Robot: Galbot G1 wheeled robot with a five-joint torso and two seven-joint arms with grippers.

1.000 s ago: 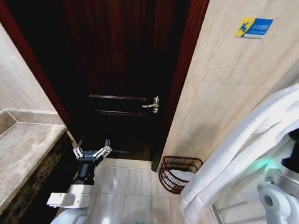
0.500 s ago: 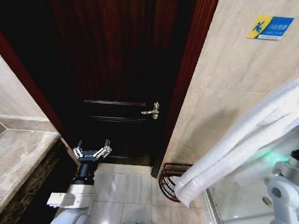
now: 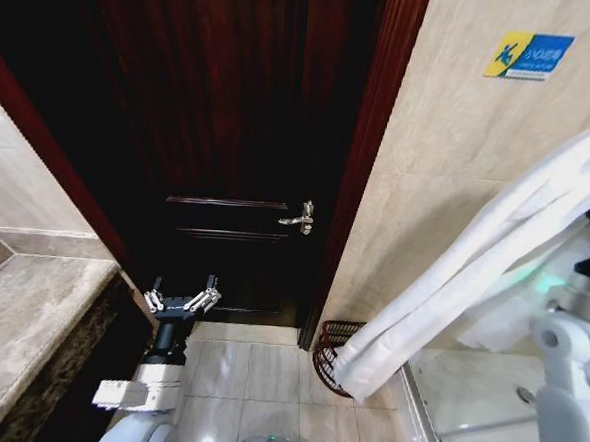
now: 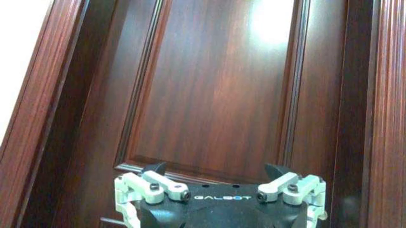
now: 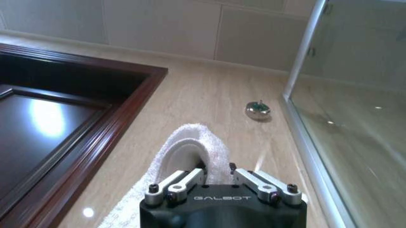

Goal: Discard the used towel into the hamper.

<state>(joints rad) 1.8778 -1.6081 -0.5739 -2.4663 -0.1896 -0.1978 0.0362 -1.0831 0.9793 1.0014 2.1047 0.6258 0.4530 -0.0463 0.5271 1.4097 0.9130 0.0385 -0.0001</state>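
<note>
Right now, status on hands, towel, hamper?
Right hand shut on towel, raised. Left hand open, idle by door. Towel end hangs over hamper.

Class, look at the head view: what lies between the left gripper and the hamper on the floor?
In the head view, bare pale floor tiles separate the open left gripper from the hamper, below the door frame.

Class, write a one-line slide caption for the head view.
Right gripper holds white towel above the hamper; open left gripper faces the door.
</note>
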